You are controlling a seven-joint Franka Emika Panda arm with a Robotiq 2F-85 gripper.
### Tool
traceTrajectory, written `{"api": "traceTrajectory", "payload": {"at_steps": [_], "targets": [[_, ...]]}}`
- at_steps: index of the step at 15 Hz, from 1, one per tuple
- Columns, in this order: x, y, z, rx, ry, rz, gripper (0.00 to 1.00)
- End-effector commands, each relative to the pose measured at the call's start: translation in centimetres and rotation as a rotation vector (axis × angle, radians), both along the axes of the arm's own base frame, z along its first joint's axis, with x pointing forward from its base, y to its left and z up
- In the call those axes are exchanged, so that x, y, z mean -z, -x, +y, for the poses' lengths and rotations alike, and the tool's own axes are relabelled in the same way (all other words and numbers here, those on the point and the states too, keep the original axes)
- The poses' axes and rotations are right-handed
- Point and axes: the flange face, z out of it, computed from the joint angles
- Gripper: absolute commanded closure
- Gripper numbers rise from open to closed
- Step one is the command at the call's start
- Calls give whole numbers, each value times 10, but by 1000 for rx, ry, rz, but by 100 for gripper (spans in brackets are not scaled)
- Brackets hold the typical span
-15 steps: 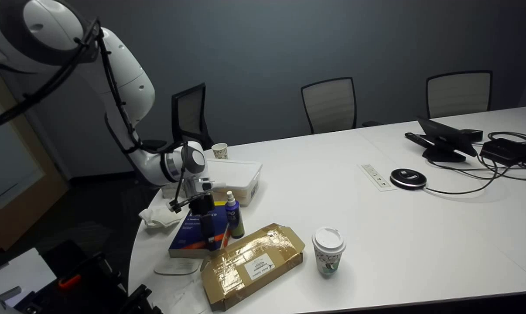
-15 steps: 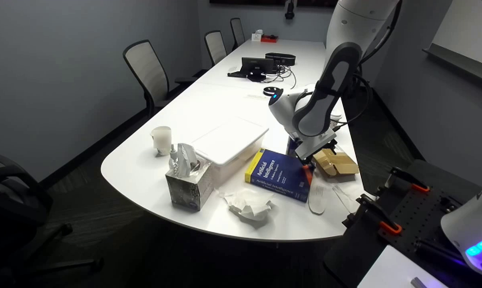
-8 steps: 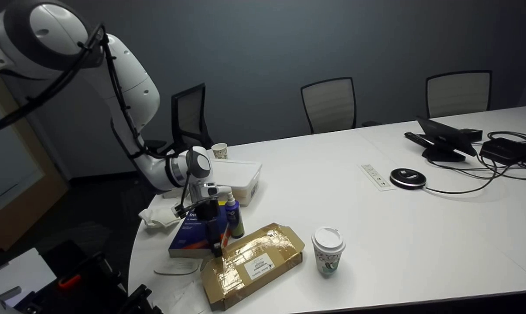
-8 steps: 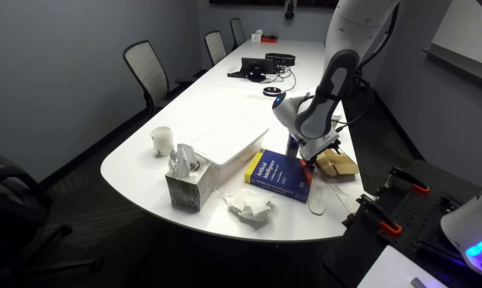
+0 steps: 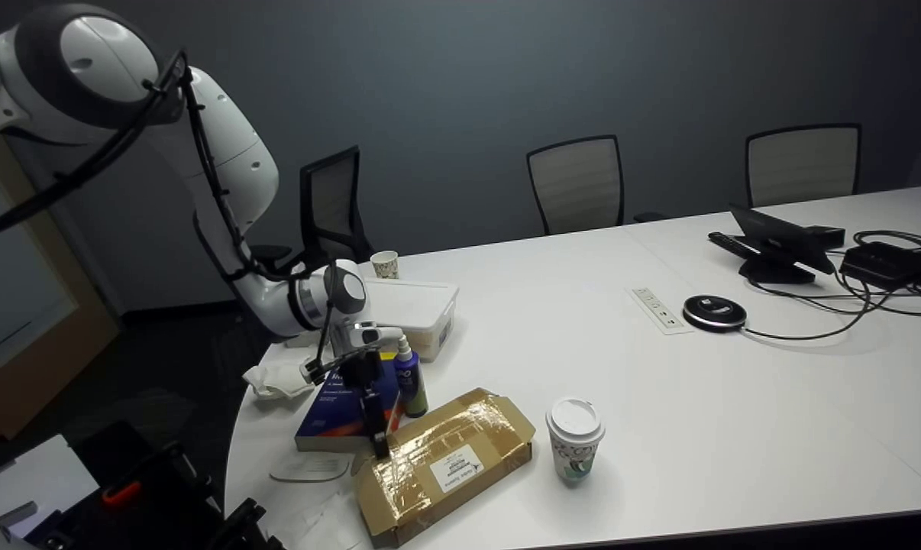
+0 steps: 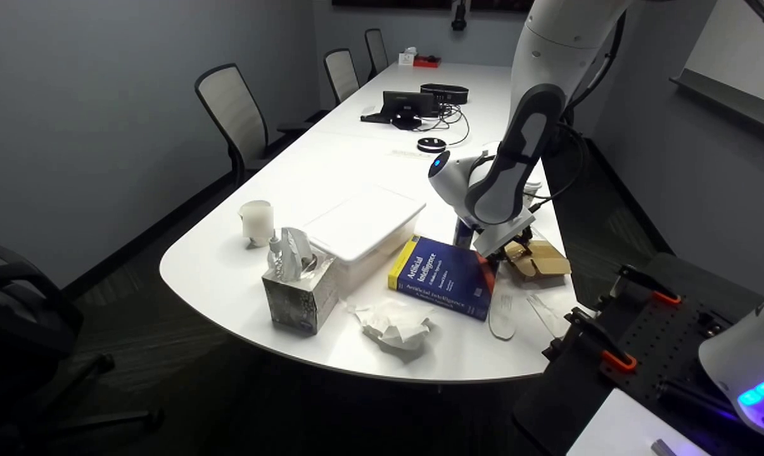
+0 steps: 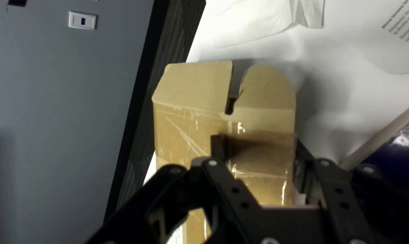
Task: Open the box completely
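The flat tan cardboard box [image 5: 472, 428] lies on the white table with its pale label [image 5: 456, 468] up. It also shows in an exterior view [image 6: 545, 258], partly behind the arm. In the wrist view the box [image 7: 184, 135] has clear tape across its top, and two end flaps [image 7: 268, 84] stick out from its near end. My gripper [image 7: 260, 152] is open at this end. One finger is over the box top near the middle seam, the other beside the long edge by the book. The gripper [image 5: 379, 451] reaches down to the box in both exterior views; contact is hard to tell.
A dark blue book [image 6: 445, 272] with an orange stripe and a spray bottle [image 5: 410, 382] stand close to the gripper. A lidded paper cup [image 5: 575, 443] is beyond the box. A white lidded bin [image 5: 415, 302], flat pale piece [image 5: 310, 467] and crumpled tissue [image 6: 391, 324] are nearby.
My gripper has moved from over the book toward the box and down onto its near end. The box has shifted very slightly to the right in an exterior view.
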Motion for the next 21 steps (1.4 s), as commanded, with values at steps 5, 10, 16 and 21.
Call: {"api": "traceTrajectory", "payload": {"at_steps": [5, 10, 16, 21], "targets": [[-38, -16, 4, -81, 6, -40, 100], [-79, -23, 4, -105, -21, -89, 100], [-120, -10, -3, -76, -38, -131, 99], [-141, 16, -26, 3, -117, -188, 99]]}}
